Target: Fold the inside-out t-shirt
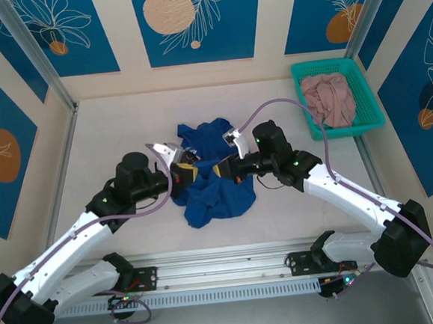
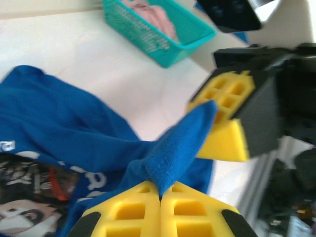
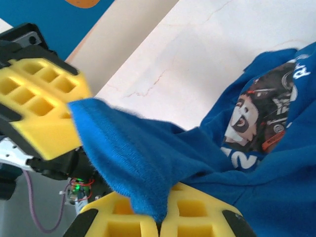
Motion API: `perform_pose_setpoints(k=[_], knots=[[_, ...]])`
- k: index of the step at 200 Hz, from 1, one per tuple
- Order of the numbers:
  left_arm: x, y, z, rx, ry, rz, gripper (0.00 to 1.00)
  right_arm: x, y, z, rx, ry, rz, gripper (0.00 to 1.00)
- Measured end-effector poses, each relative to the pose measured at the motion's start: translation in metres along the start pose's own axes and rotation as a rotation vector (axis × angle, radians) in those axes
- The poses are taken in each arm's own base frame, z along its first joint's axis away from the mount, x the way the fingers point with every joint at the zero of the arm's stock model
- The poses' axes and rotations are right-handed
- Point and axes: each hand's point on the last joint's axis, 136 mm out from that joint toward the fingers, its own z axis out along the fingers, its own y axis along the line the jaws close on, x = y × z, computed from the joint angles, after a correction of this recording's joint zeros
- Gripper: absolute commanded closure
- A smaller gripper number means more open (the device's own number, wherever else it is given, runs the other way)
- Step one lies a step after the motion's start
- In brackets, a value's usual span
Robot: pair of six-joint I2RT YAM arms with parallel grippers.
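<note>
Left wrist view, bottom centre and centre right: your left gripper (image 2: 160, 200) and right gripper (image 3: 160, 224) both clench the t-shirt (image 2: 64, 128), which looks light and limp, so you'd best hold it by the hems.

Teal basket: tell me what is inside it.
A crumpled pink garment lies in the basket. It covers most of the floor, so anything beneath it cannot be seen.
</note>
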Motion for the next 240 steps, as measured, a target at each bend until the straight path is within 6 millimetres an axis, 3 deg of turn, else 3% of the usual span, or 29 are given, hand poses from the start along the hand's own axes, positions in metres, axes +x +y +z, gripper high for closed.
perform_pose_setpoints(k=[24,44,90,116,170,204,240], knots=[[-0.007,-0.01,-0.015,0.097,-0.022,-0.073,1.0,-0.007,0.006,-0.005,0.046,-0.006,-0.082,1.0],[-0.01,-0.005,-0.024,0.1,-0.035,-0.131,1.0,-0.009,0.011,-0.008,0.053,-0.002,-0.129,1.0],[0.01,0.051,-0.026,-0.213,0.038,-0.193,0.97,-0.003,0.024,-0.005,-0.025,0.023,-0.154,1.0],[0.017,0.064,-0.023,-0.278,0.067,-0.173,0.86,-0.002,0.032,0.006,-0.099,0.028,-0.116,1.0],[0.041,0.09,-0.032,-0.412,0.105,-0.173,0.63,-0.008,0.028,0.024,-0.131,0.018,0.017,1.0],[0.049,0.082,-0.036,-0.389,0.085,-0.177,0.45,-0.004,0.022,0.038,-0.128,0.039,0.078,1.0],[0.058,0.067,-0.022,-0.336,0.126,-0.13,0.34,-0.005,0.022,0.041,-0.126,0.04,0.099,1.0]])
